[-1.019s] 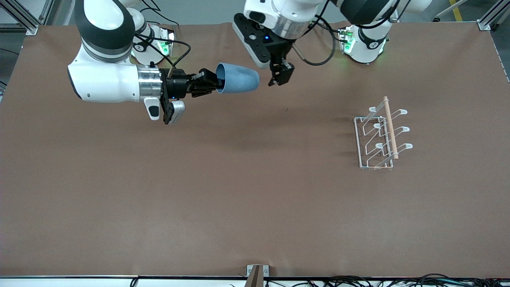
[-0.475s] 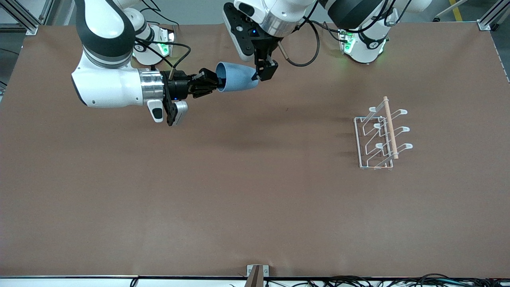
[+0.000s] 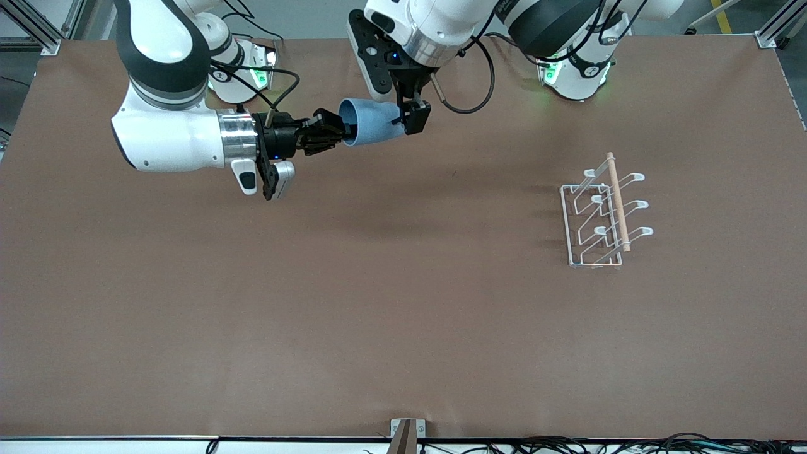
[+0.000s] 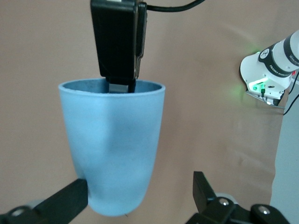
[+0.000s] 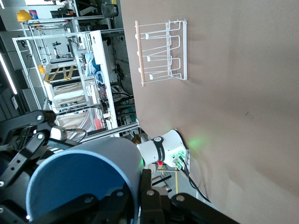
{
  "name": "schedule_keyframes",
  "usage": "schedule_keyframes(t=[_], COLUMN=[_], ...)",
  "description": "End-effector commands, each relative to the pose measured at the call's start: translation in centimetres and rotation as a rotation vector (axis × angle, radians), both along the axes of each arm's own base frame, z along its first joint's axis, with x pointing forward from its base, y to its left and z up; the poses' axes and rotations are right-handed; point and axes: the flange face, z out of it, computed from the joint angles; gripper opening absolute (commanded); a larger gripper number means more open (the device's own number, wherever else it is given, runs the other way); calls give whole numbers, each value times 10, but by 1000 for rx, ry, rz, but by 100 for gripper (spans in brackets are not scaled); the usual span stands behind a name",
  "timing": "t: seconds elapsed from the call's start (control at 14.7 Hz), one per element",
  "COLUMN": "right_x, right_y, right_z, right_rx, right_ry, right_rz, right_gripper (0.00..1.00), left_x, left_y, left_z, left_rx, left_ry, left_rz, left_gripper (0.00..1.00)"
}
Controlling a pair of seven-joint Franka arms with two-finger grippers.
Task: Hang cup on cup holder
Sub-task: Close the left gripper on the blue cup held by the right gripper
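Now the cup [image 3: 372, 122] is held horizontally in the air over the table [image 3: 378, 302], in the part nearest the robots' bases, with its rim toward the right arm and its closed base toward the left arm. The right gripper [image 3: 343, 132] is clamped on the rim, one finger [image 4: 119, 87] reaching inside the cup and the other on the outer wall. The left gripper [image 3: 413, 118] has come to the cup's closed base: a second ago it hung clear of the cup, half a second ago it had reached the base end, and it now straddles that end. In the left wrist view its jaws stand apart, one fingertip [image 4: 70, 198] touching the cup's side near the base and the other fingertip [image 4: 203, 189] well apart from the cup, so the grasp is not closed. The right gripper and the cup have shifted only slightly between the frames. The cup holder [image 3: 602, 214] stands on the table toward the left arm's end, well apart from both grippers, unmoved since the earlier frames, with its wooden rod [image 3: 618, 202] lying along the top.
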Motion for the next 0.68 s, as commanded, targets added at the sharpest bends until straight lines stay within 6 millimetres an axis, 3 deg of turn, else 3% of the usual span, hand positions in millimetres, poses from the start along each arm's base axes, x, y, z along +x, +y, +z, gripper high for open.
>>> schedule_keyframes(t=[0.0,0.61], right_x=[-1,-2], right_y=[4,5], right_z=[12,13], right_rx=[53,54], right_ry=[-1,-3], right_rz=[-5,-3], right_gripper=[9,9], left_x=[-1,18], left_y=[-16,-20], left_z=[-12,-24], left_rx=[-24,-73], left_ry=[-4,-70], left_rz=[-41,-94], left_gripper=[100,100])
